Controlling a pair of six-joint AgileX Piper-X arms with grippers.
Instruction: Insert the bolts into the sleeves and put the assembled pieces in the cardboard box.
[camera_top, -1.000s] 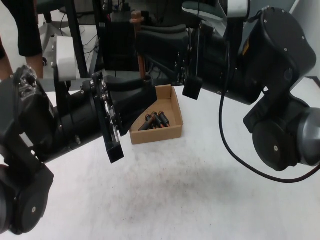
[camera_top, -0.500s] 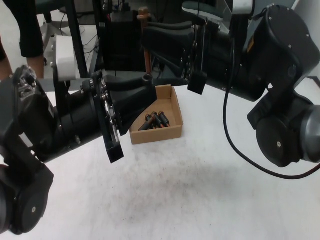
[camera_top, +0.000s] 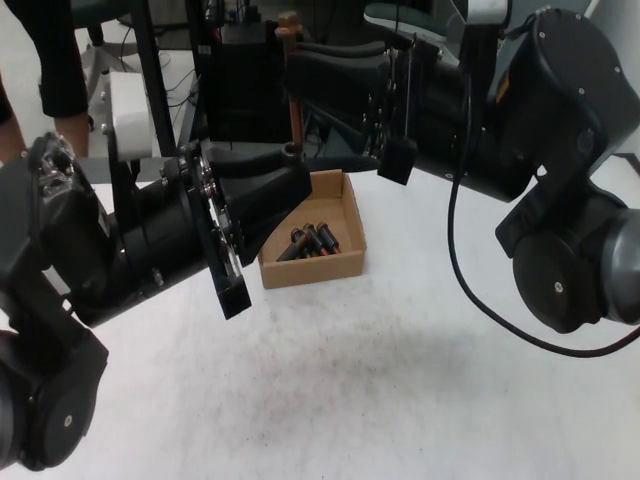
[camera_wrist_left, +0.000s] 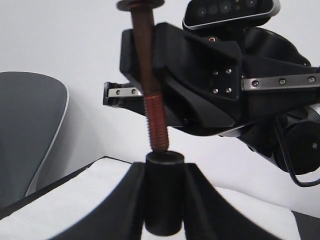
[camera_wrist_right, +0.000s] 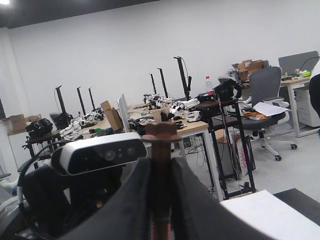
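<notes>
My left gripper (camera_wrist_left: 162, 200) is shut on a black sleeve (camera_wrist_left: 164, 192), held upright above the bench. My right gripper (camera_wrist_right: 160, 195) is shut on a copper bolt (camera_wrist_right: 160, 165). In the left wrist view the bolt (camera_wrist_left: 150, 80) hangs head up, its threaded tip just at the sleeve's open top. From the high view the bolt (camera_top: 294, 85) stands over the sleeve (camera_top: 291, 152), between the left gripper (camera_top: 285, 180) and the right gripper (camera_top: 305, 70). Behind them the cardboard box (camera_top: 335, 258) holds a few assembled pieces (camera_top: 310, 240).
The white bench (camera_top: 400, 380) spreads in front of the box. Both arm bodies crowd the sides of the high view. A black stand (camera_top: 150, 60) and a person's legs (camera_top: 55, 60) are at the back left.
The right gripper has carried the bolt a little up and to the right, bringing it over the sleeve. The left arm has barely moved.
</notes>
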